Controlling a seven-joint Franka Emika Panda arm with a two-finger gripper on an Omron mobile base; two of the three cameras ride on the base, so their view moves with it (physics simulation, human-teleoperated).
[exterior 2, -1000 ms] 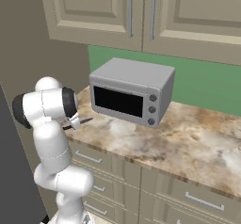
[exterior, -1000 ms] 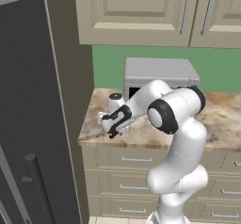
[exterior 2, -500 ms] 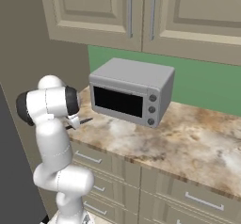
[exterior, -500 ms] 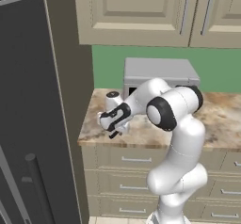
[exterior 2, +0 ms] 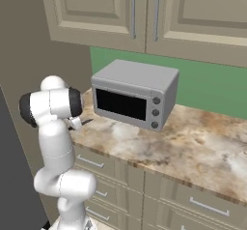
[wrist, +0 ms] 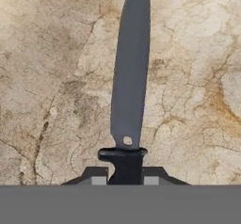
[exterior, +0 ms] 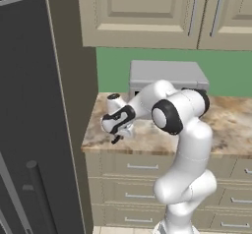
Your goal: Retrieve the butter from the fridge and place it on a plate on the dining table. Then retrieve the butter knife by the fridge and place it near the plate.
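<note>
Gripper (wrist: pixel 123 180) clamping the butter knife (wrist: pixel 129 82) handle, blade held just above marbled counter (wrist: pixel 56 77).
Sitting clear behind the hand: grey toaster oven (exterior 2: pixel 135 97) with three knobs, no readable lettering; fridge (exterior: pixel 29 130) standing beside the counter end; nothing crowding the blade.

Grey toaster oven (exterior 2: pixel 135 98) on marbled counter (exterior 2: pixel 193 147).

A dark butter knife (wrist: pixel 130 86) is seen held just above the marbled counter (wrist: pixel 56 77), its long blade pointing away and its black handle clamped between the jaws. The grey fridge (exterior: pixel 29 130) stands beside it.
</note>
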